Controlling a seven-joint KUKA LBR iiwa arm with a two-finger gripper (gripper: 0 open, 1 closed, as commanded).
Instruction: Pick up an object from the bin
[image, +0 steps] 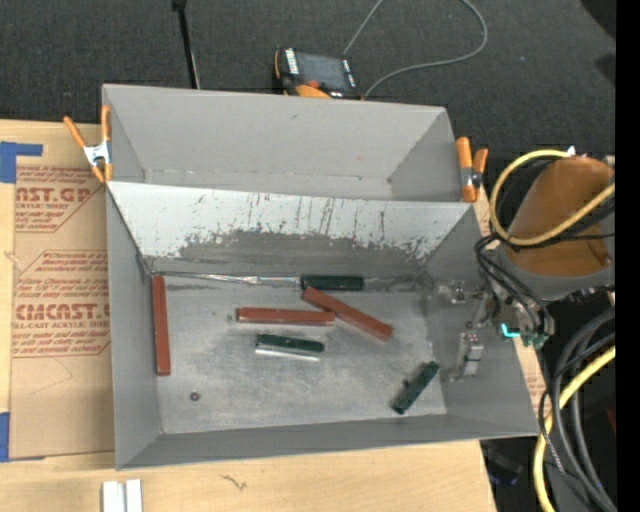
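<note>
The grey bin (130, 300) holds loose bars. The arm (560, 220) hangs at its right wall, its pincer (468, 358) low over that slope; whether it is spread or pressed together I cannot tell. A long red bar (160, 325) lies along the left wall. A red pair (347, 312) touches mid-floor. The back green bar (333, 283) lies by the rear wall, the middle green bar (289, 346) below the pair, and the near green bar (415, 388) just beside the pincer, lower right.
</note>
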